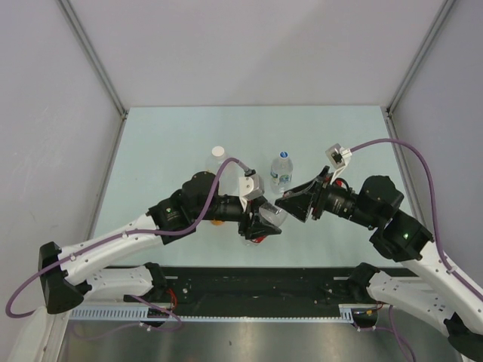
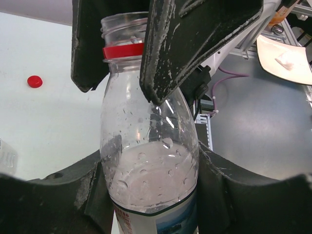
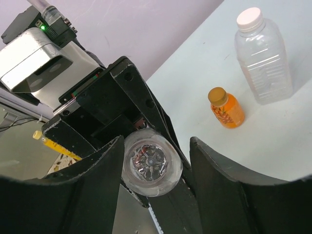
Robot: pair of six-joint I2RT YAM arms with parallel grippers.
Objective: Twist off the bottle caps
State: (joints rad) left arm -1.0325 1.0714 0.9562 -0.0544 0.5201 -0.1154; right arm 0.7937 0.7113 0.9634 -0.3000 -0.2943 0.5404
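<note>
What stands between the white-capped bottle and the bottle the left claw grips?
A small orange bottle, upright and apart from both the white-capped bottle and the gripped bottle, as the right wrist view shows.

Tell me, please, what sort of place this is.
Most likely a robot lab test cell: plain grey panels wall in a pale table, with the left arm, the right arm and drink bottles.

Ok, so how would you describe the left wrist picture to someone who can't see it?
A clear plastic bottle, part full and uncapped above a red neck ring, is clamped between the left arm's dark fingers. The right arm's fingers flank its neck from above, and a red cap lies on the pale table at left.
</note>
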